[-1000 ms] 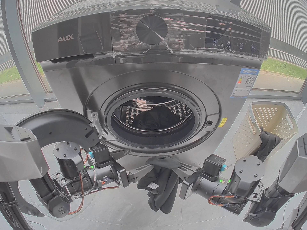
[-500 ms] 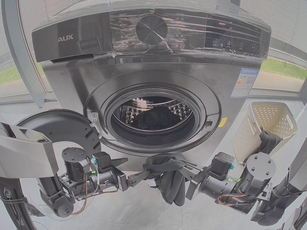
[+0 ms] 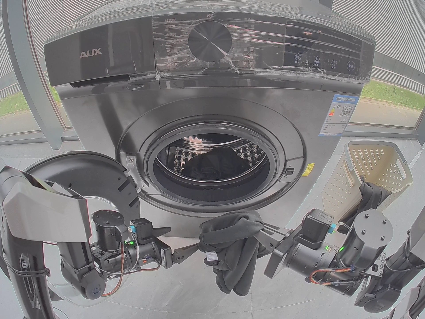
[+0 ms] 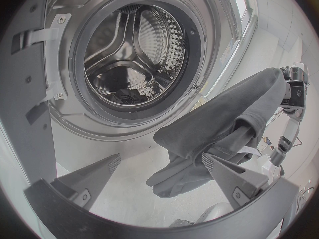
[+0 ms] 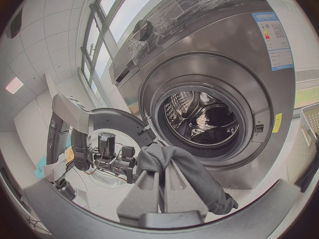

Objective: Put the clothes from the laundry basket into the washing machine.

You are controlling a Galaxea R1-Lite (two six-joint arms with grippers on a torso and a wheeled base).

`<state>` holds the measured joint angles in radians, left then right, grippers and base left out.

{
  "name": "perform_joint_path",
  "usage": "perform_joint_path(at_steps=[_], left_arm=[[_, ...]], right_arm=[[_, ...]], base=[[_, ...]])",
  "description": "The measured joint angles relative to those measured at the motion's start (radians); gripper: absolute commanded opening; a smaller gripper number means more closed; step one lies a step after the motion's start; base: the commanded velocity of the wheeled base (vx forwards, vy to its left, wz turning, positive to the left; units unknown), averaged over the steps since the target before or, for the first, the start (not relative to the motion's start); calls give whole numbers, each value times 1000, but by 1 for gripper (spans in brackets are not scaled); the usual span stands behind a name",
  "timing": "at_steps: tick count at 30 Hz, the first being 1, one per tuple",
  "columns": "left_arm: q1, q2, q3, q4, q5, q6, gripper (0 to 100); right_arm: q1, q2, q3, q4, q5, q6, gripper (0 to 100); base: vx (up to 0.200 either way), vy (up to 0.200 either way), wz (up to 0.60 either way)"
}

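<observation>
A dark grey garment hangs in front of the washing machine, just below its open drum. My right gripper is shut on the garment's upper fold, and its fingers press together over the cloth. My left gripper sits open to the garment's left, with one fingertip against the cloth. Dark clothes lie inside the drum. The cream laundry basket leans at the machine's right, with another dark garment draped over its rim.
The machine's round door stands swung open on the left, just behind my left arm. Pale floor lies under the hanging garment. Window frames and a grey post stand behind the machine.
My left gripper has drawn back down and to the left. My right gripper has shifted right, and the garment now hangs from it alone.
</observation>
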<state>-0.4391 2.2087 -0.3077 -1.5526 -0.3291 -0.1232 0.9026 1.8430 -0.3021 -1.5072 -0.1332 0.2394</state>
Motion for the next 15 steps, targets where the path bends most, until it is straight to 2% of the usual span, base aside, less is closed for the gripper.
perform_joint_path(at_steps=[7,15], left_arm=[[-5,47,-20,0,0,10,100],[-7,123,-63,0,1,72,100]], right_arm=[[5,-3,0,1,0,0,0],[8,-4,-6,0,1,-2,0]], base=[[0,0,0],[0,0,0]])
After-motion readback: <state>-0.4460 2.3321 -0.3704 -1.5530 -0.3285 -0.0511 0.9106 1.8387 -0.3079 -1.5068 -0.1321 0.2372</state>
